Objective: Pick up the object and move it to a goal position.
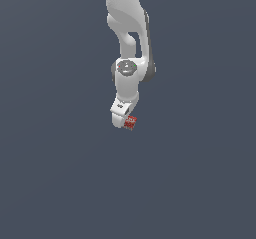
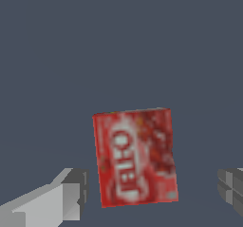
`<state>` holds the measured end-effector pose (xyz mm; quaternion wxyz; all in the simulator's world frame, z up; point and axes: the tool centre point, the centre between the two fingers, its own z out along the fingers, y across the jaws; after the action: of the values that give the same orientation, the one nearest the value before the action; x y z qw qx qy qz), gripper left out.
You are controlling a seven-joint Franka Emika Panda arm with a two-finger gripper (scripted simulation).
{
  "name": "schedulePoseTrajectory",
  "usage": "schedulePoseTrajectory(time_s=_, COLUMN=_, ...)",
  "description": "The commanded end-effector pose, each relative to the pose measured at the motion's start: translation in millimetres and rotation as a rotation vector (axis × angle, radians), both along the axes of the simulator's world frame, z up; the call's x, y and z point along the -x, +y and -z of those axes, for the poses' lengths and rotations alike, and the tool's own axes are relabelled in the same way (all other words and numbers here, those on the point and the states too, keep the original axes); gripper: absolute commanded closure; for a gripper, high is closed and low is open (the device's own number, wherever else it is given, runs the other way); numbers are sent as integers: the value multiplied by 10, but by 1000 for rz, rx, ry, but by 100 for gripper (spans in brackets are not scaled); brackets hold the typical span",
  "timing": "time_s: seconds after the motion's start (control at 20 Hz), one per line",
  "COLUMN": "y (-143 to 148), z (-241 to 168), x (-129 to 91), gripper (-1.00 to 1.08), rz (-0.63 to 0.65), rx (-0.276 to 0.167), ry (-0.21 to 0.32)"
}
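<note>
A: Wrist view, nearest first: one of my blocky grey fingers sits at one lower corner of the picture, and its partner shows at the opposite edge. Between them lies the small red boxy block with whitish label markings, its broad printed face turned to the camera and slightly skewed.

B: Contact?

A: None that I can see. A strip of the plain dark grey-blue ground shows on each side between block and finger. My jaws stand wide apart, wider than the block, and grip nothing.

B: Exterior view?

A: My white, jointed arm hangs down from the top of the frame. The white gripper points downward at its end. The block shows as a small red patch at the gripper's tip, toward the exterior view's right. From there I cannot tell whether the block rests on the ground or how high I hover above it.
</note>
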<state>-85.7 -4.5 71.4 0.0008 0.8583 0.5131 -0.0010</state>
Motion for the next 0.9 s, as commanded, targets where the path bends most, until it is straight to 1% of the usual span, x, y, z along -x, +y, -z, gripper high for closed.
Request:
schedulePoseTrajectory(time_s=0.0, y=4, z=26, x=32, gripper=-92, rz=-38, rx=-1, ry=-1)
schedulePoseTrajectory(time_s=0.25, y=9, z=55, x=69, gripper=-92, rz=-78, rx=-2, ry=-1)
schedulePoseTrajectory(time_s=0.55, y=8, z=69, x=72, gripper=-92, rz=-80, rx=-2, ry=-1)
schedulePoseTrajectory(time_s=0.85, y=10, z=243, x=80, gripper=-92, rz=-82, rx=-2, ry=0)
